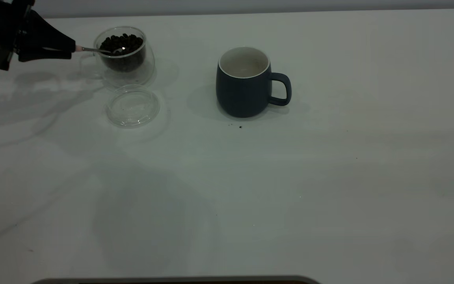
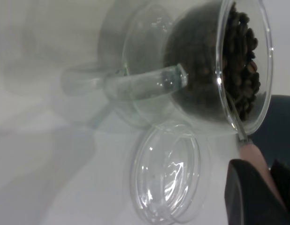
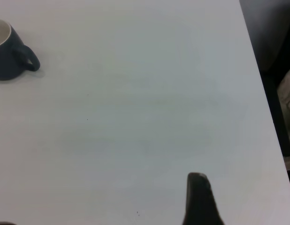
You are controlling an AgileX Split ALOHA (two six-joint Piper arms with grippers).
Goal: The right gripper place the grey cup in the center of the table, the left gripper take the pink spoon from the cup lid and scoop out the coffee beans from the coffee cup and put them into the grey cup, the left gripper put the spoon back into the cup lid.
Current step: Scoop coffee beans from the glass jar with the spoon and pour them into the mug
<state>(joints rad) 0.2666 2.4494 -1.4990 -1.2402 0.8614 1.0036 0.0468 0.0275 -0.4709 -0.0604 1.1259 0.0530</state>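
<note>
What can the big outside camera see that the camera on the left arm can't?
Only the exterior view shows the whole grey cup with its white inside and handle, standing alone on the table. Only the left wrist view shows the coffee cup's clear handle close up. Both show the coffee beans, the cup lid and the left gripper holding the pink spoon.

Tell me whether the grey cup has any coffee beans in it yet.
Empty, as far as the view shows: the grey cup shows only a white inside, while the coffee beans remain heaped in the coffee cup.
</note>
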